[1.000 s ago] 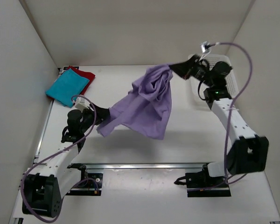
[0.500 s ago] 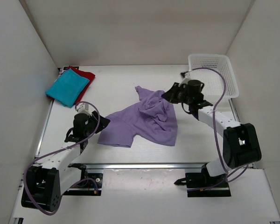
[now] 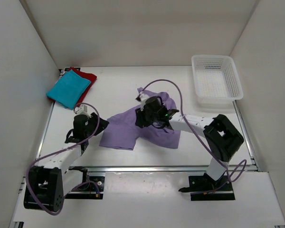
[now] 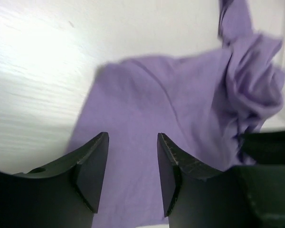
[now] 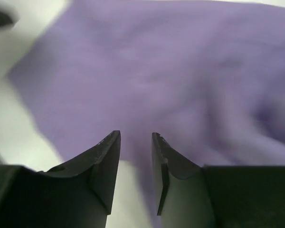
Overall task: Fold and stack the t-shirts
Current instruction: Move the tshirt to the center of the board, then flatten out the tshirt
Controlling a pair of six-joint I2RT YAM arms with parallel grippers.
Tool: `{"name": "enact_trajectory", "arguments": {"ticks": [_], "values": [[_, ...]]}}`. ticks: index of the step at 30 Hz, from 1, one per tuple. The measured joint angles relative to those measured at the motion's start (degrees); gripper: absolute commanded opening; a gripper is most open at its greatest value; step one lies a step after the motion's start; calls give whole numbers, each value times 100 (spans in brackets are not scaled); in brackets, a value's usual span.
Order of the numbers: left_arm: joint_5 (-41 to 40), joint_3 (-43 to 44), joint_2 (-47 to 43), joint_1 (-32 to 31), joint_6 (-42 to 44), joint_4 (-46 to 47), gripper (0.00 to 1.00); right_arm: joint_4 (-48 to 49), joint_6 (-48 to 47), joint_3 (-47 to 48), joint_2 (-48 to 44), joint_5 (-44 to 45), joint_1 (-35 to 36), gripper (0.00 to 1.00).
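Note:
The pale lavender t-shirt (image 3: 154, 128) lies crumpled and part spread on the table's middle, bunched at its far end. My left gripper (image 3: 104, 124) is open at the shirt's left edge; in the left wrist view the lavender cloth (image 4: 180, 104) lies under and beyond my open left gripper (image 4: 132, 142). My right gripper (image 3: 140, 119) hovers low over the shirt's middle, open and empty, with lavender fabric (image 5: 171, 71) filling its view beyond my right gripper (image 5: 134, 138). The teal t-shirt (image 3: 69, 90) lies folded on top of the folded red t-shirt (image 3: 87, 76) at the far left corner.
A white mesh basket (image 3: 216, 97) stands at the far right. White walls close in the table on the left, back and right. A metal rail (image 3: 147, 167) runs along the near edge between the arm bases.
The right gripper has opened and let go of the lavender shirt, which dropped from hanging in the air to lying on the table. The right arm swung left and down over it.

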Motion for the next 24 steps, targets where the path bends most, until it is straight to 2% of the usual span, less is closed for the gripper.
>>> {"name": "enact_trajectory", "arguments": {"ticks": [3, 7, 11, 16, 24], "values": [[212, 229, -293, 444, -92, -275, 58, 101, -109, 264, 203, -42, 706, 42], [855, 1141, -455, 935, -348, -420, 58, 203, -326, 772, 765, -142, 1456, 56], [1244, 2122, -669, 1198, -485, -459, 59, 210, -564, 1478, 1532, -160, 1843, 61], [1443, 2671, -1067, 1325, -457, -575, 59, 149, -745, 2122, 2304, -22, 2020, 67], [1495, 3193, -894, 1556, -330, -1047, 59, 17, -1069, 2621, 2667, 658, 2267, 64]]}}
